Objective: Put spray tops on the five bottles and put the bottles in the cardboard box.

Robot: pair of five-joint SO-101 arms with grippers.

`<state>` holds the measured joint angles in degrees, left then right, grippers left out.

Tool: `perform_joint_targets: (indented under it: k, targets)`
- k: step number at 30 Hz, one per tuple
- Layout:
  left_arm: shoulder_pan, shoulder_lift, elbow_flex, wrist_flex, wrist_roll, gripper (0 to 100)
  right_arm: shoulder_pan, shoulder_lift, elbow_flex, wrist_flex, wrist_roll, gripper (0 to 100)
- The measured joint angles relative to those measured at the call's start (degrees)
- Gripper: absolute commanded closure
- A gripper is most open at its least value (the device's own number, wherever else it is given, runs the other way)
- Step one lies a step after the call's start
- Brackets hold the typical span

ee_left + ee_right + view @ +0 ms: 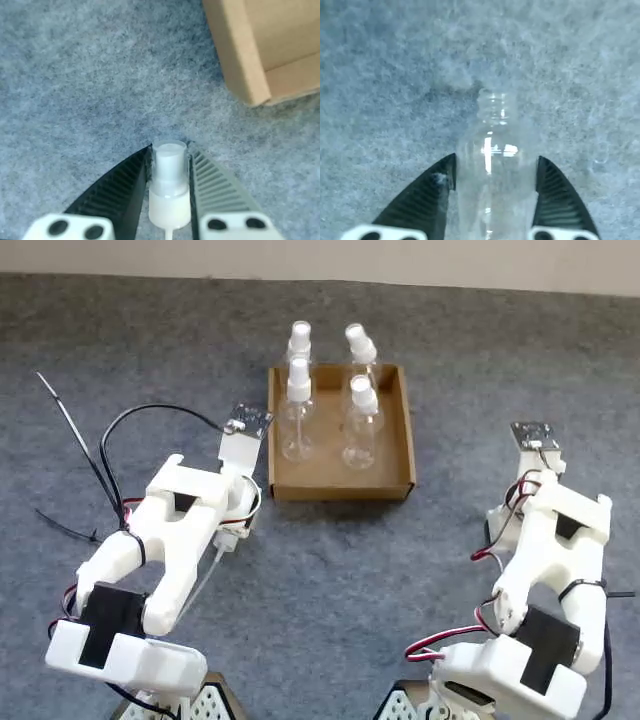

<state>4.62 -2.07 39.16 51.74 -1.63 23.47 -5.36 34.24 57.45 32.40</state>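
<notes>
1. four capped bottles (360, 430) already stand in the cardboard box (340, 484); i judge the fifth is the step in hand
2. the left claw (169, 147) is clamped on the last spray top (169, 175), near the box's corner
3. the right claw (496, 160) is closing on the bare bottle (492, 145), neck open, over the worktop (330, 580)
4. the next move calls for lining the top up with the neck, seating it, then boxing the bottle

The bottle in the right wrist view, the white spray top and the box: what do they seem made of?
The uncapped bottle looks like clear, glossy plastic, possibly glass: the grey surface shows through it and it carries bright glints. The spray top seems smooth, opaque white plastic with a soft sheen. The box is plain brown cardboard, matte, with folded walls.
</notes>
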Motion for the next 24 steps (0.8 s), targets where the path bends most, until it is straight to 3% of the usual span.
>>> perform_joint_targets:
  k: [2,11,16,24]
  targets:
    - [0.0,0.0,0.0,0.0,0.0,92,0.0,0.0,0.0,-0.09,0.0,99.8]
    - [0.0,0.0,0.0,0.0,0.0,92,-0.09,0.0,-4.4,-0.18,0.0,99.5]
    - [-0.35,-3.25,0.44,0.09,0.0,92,-1.32,-5.1,-10.9,5.71,-1.49,99.5]
    - [-2.55,-19.43,2.99,1.41,0.0,92,-17.67,-31.03,-14.42,8.7,-12.57,99.5]
